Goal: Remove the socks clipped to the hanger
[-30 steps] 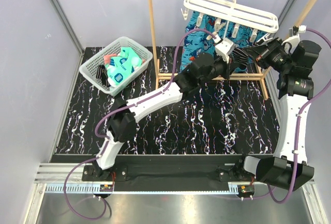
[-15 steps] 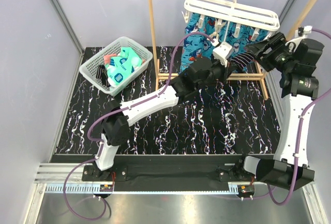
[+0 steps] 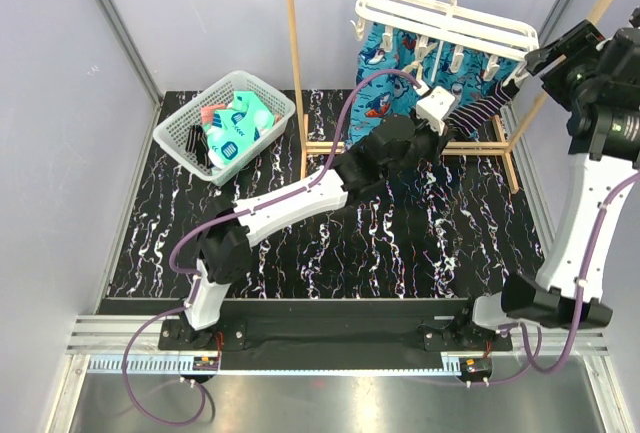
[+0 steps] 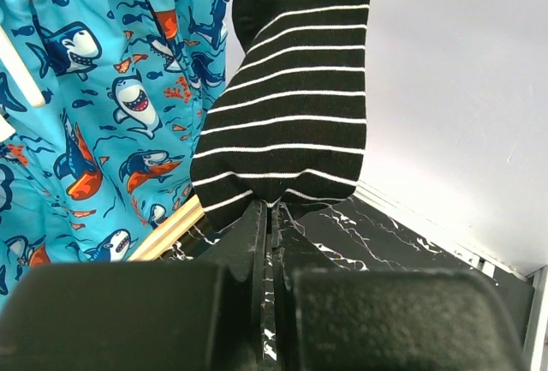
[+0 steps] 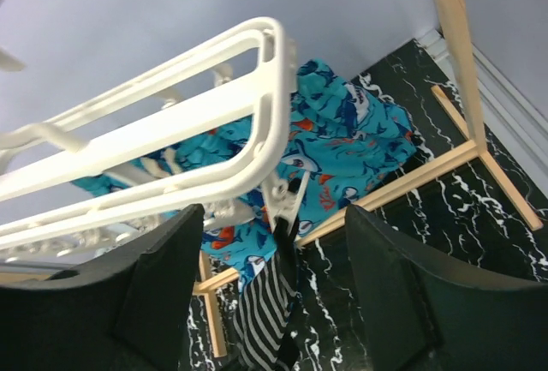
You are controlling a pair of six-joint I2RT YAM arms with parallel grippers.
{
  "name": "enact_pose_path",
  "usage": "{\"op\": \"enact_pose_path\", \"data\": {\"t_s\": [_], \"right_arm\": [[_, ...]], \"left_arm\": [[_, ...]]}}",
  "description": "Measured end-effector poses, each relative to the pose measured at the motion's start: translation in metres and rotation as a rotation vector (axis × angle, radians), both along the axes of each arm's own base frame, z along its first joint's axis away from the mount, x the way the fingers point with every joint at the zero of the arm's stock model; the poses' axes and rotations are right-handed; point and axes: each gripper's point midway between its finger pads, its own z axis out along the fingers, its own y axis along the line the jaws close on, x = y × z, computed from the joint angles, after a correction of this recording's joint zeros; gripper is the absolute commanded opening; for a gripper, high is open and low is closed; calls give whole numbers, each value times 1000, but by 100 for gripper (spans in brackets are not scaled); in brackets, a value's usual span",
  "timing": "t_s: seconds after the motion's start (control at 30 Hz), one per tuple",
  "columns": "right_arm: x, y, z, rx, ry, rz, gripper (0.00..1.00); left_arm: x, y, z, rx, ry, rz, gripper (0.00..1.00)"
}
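Note:
The white hanger (image 3: 445,21) hangs by its hook from the wooden rack. One black-and-white striped sock (image 3: 486,109) stretches from a clip (image 3: 517,77) at the hanger's right end down to my left gripper (image 3: 456,121), which is shut on the sock's lower end. The left wrist view shows the striped sock (image 4: 291,105) pinched at the left gripper's (image 4: 272,210) tips. My right gripper (image 3: 540,57) stands open, up and to the right of the clip. In the right wrist view the clip (image 5: 288,200) still bites the sock (image 5: 267,311), framed by the right gripper's (image 5: 272,213) spread fingers.
A blue shark-print cloth (image 3: 395,58) hangs behind the hanger's clips. The wooden rack (image 3: 296,63) stands at the back, its base rails on the black marbled table (image 3: 400,243). A white mesh basket (image 3: 186,119) at the back left holds teal and coral socks (image 3: 236,125).
My right gripper has opened and pulled back up and to the right, away from the clip. The left gripper keeps its hold, and the striped sock is now drawn taut.

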Motion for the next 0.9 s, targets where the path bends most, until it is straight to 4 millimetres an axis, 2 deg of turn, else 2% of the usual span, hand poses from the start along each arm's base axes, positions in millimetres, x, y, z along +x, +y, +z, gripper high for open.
{"op": "enact_pose_path", "data": {"t_s": [0.13,0.23,0.37,0.7,0.9], "right_arm": [[20,-10,-21,-9,71,-9,67],[25,-11,-32,-1,102,-7,62],[26,-11,-33,3,105,-7,57],[31,-6,-46,34,96,16,54],[33,0,-37,50,44,43,49]], "left_arm": [[-4,-2,0,6,-10,-1,0],[-6,-3,1,8,-14,-2,0],[-6,-5,2,9,-23,-2,0],[-5,-7,5,10,-36,5,0],[-5,-9,8,6,-43,7,0]]}}
